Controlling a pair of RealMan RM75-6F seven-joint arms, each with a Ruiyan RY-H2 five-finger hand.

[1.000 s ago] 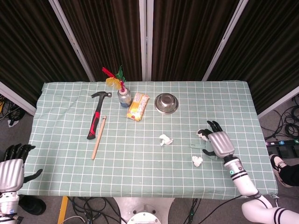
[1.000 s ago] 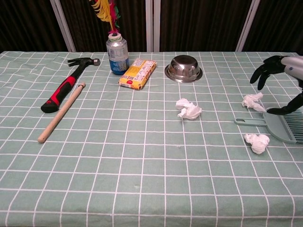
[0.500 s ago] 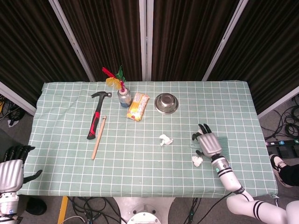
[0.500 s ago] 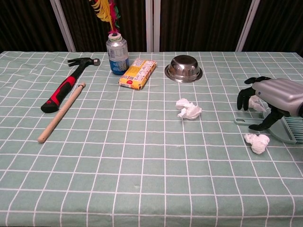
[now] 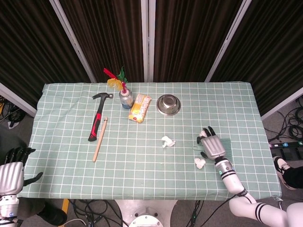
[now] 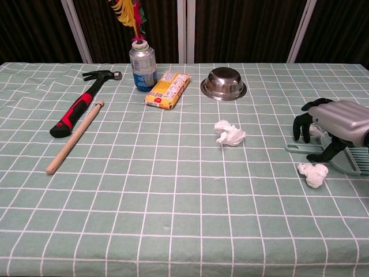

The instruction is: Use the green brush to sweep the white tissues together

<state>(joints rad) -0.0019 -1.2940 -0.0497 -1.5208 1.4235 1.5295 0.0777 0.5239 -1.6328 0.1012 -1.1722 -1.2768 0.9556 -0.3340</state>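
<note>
The green brush [image 6: 346, 157] lay flat at the right edge of the chest view, its handle pointing left toward the middle of the frame and its bristle end mostly covered by the right hand [image 6: 334, 128]. That hand hung over the brush with its dark fingers [image 6: 300, 126] curled down around the handle; whether they actually gripped it could not be told. In the head view the same hand [image 5: 211, 145] sat right of centre, low in the frame, over the brush.

Three white tissues lay nearby. One crumpled tissue [image 6: 313, 173] sat just below the brush handle, another [image 6: 230, 134] lay well to the left near the middle of the frame, and a third was only glimpsed behind the fingers.

The left hand [image 5: 11, 172] hung at the lower left corner of the head view, off the green checked tablecloth [image 5: 142, 165], fingers spread and holding nothing.

Across the upper part of the table stood a steel bowl [image 6: 223, 82], a yellow packet [image 6: 168, 89], a can [image 6: 142, 68] with coloured feathers, a hammer [image 6: 83, 101] and a wooden stick [image 6: 75, 136].
</note>
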